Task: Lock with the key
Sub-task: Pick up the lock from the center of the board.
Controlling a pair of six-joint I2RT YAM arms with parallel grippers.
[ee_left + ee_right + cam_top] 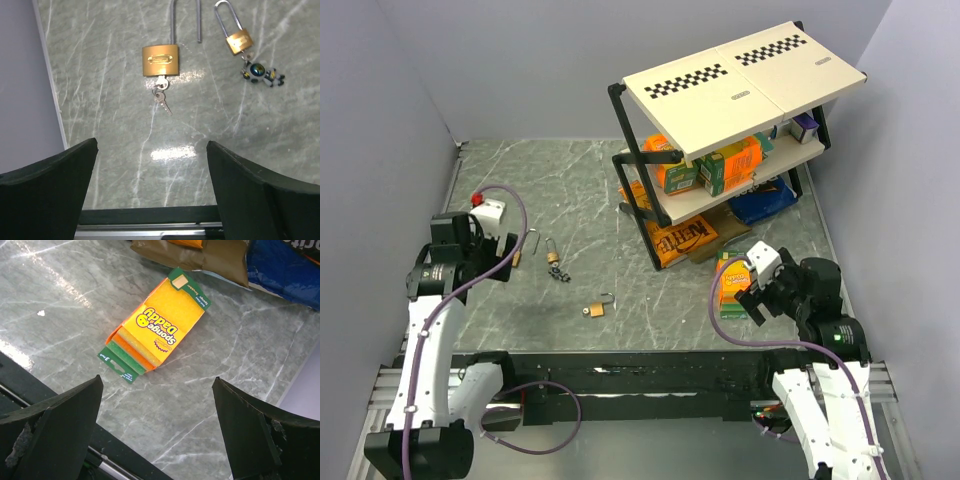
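Observation:
A brass padlock with a long open shackle lies on the grey marble table, a small key in its keyhole. It also shows in the top view, just right of my left gripper. In the left wrist view my left gripper is open and empty, a little short of the key. A second padlock with an astronaut charm lies to the right. A third padlock lies nearer the table's front. My right gripper is open and empty at the far right.
A Sponge Daddy pack lies under my right gripper. A black shelf rack with boxes stands at the back right, snack bags under it. A white part with a red piece sits on the left arm's wrist.

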